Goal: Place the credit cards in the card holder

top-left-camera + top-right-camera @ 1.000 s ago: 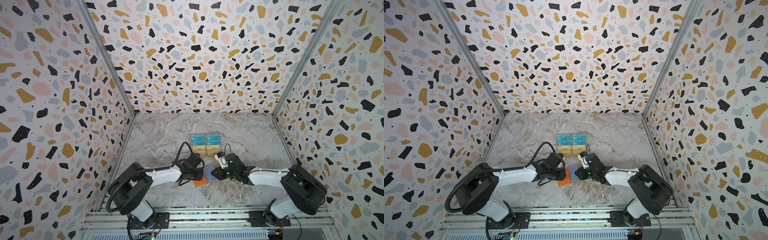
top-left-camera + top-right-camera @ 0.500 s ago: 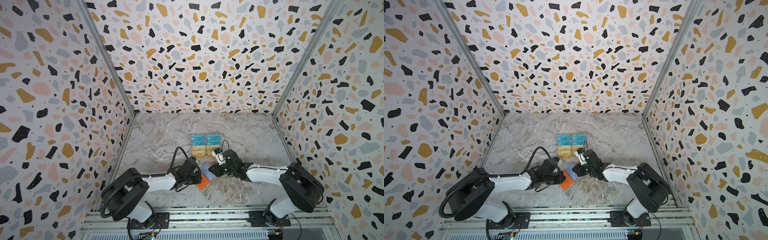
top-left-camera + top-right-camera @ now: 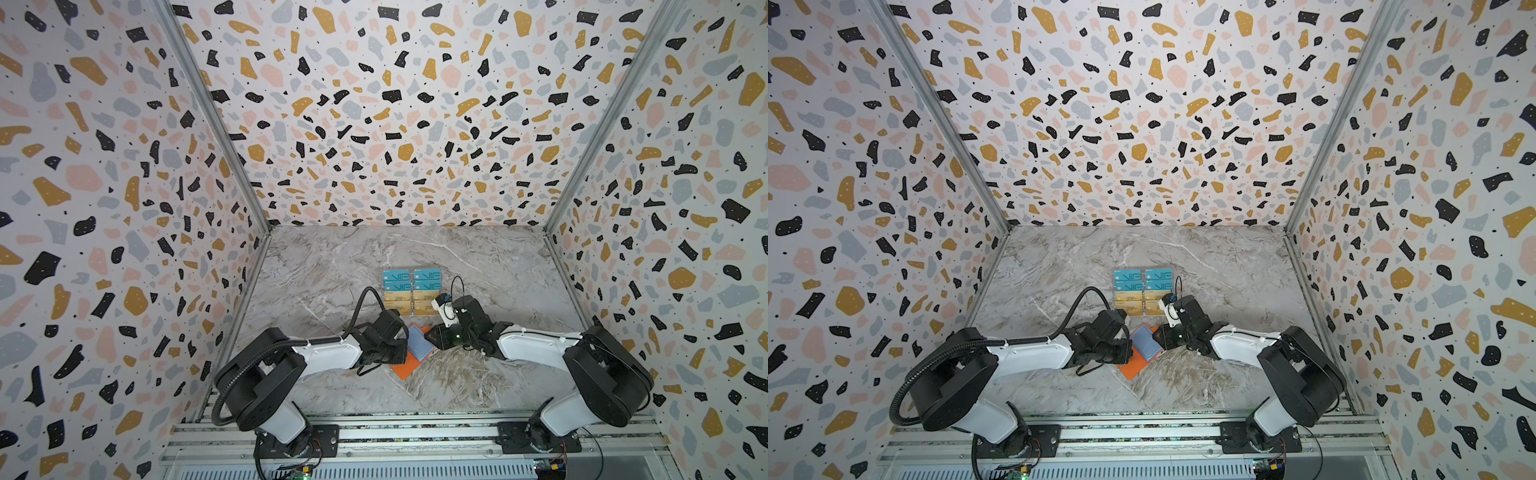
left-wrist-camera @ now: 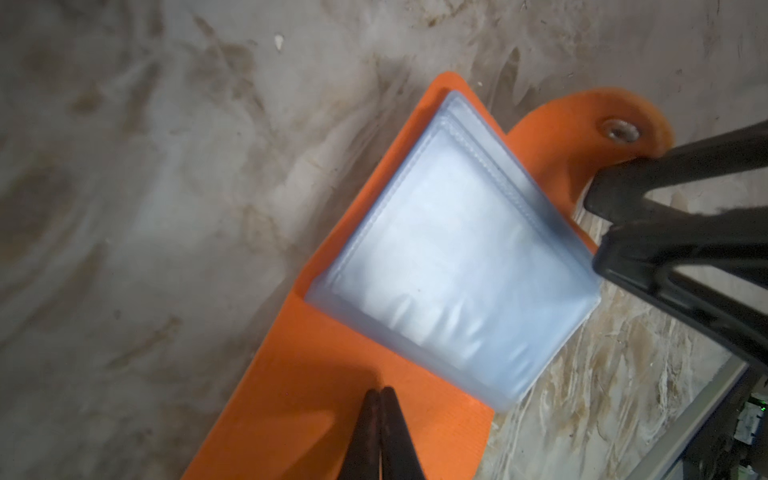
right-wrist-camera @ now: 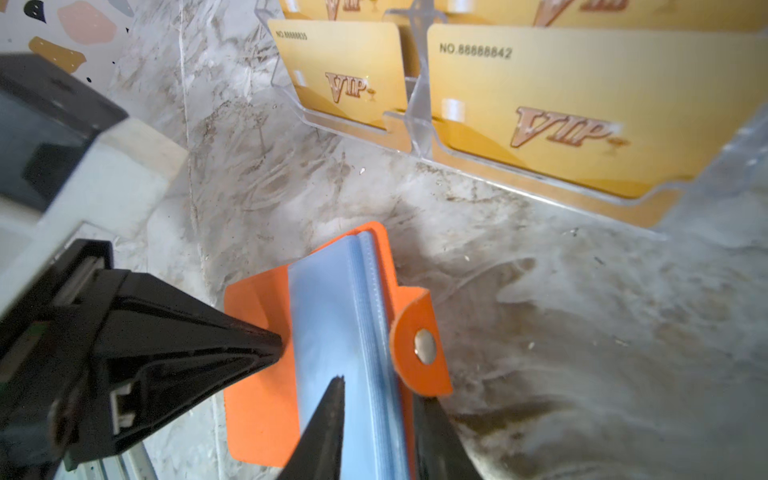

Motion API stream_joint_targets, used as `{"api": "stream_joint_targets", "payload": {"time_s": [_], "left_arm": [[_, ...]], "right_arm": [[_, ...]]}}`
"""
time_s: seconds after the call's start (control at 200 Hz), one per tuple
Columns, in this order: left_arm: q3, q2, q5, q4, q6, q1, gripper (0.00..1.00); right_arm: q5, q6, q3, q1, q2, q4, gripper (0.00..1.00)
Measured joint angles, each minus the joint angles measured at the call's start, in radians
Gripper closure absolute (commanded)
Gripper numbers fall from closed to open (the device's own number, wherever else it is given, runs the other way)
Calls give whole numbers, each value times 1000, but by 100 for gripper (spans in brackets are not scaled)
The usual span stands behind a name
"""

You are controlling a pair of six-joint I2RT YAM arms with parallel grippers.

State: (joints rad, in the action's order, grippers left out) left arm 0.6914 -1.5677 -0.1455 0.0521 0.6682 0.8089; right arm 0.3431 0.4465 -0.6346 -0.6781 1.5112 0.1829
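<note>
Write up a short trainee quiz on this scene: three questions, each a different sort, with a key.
1. True or false: the left gripper is shut, its tips against the orange cover of the card holder.
2. Where are the credit cards? A) in the clear stand B) inside the holder's sleeves C) loose on the table.
3. Name the colour of the cards in the stand's rows nearest the holder.
Key: 1 true; 2 A; 3 gold.
</note>
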Motion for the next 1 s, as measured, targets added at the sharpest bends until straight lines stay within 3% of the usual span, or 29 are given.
{"api": "stream_joint_targets", "payload": {"time_s": [0.33, 0.706, 1.001], "left_arm": [[97, -68, 5, 76, -109, -8, 93], [171, -122, -6, 115, -179, -18, 92], [177, -117, -23, 122, -170, -23, 79]], "right_arm": [[23, 2, 26, 0, 2, -8, 72], [73, 84, 126, -23, -36, 10, 74], [66, 98, 120, -34, -111, -50, 72]]}}
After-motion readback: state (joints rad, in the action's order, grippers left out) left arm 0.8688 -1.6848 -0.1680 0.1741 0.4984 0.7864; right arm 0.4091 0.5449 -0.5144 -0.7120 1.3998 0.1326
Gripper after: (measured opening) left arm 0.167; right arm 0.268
